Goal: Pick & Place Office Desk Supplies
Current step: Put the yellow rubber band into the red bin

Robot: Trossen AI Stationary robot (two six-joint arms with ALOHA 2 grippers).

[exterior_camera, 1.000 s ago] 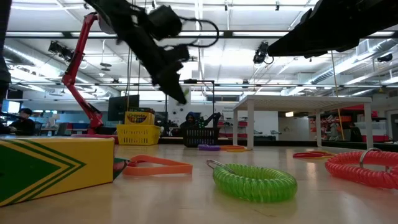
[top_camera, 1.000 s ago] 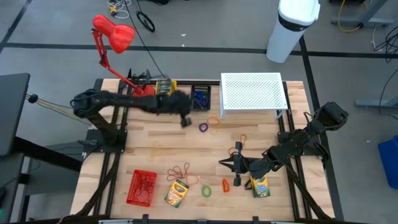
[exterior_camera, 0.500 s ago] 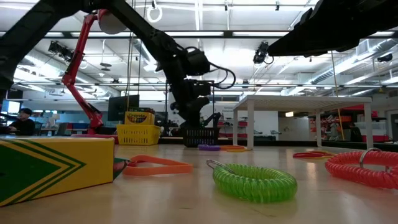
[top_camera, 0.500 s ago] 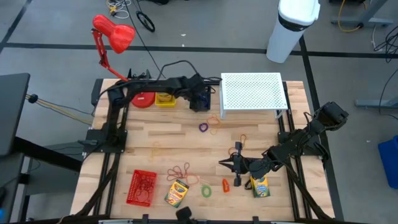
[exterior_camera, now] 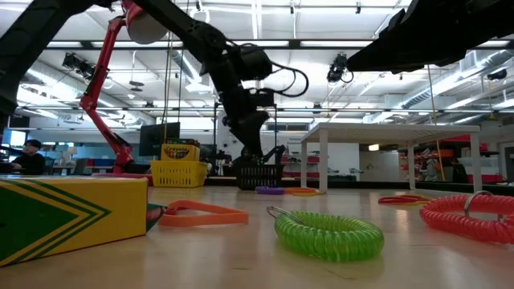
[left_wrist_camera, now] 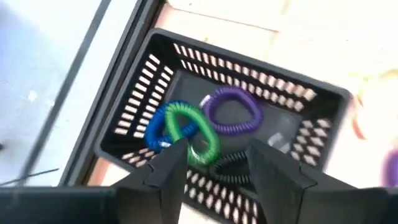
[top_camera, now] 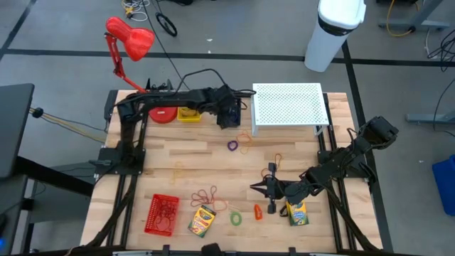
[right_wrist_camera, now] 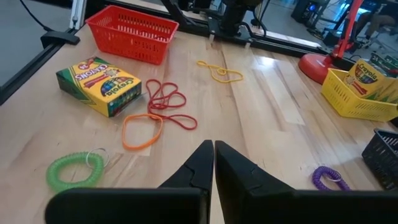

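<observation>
We're over a pale wooden table (top_camera: pixel 213 167) in a big open workshop, red desk lamp (top_camera: pixel 131 39) off its far left corner. Going left to right: the left gripper (left_wrist_camera: pixel 214 171) hangs at the far edge just above the black basket (left_wrist_camera: pixel 168 74), fingers spread and holding nothing, with blue, green and purple coils (left_wrist_camera: pixel 233 112) lying inside directly below its tips. The risk, we'd say, is a finger catching the basket wall or hooking a coil on the way up and dragging it back out. Further right, the right gripper (right_wrist_camera: pixel 213 163) waits near the front right corner, fingers pressed together, a crayon box (top_camera: pixel 296 212) just beside it.
</observation>
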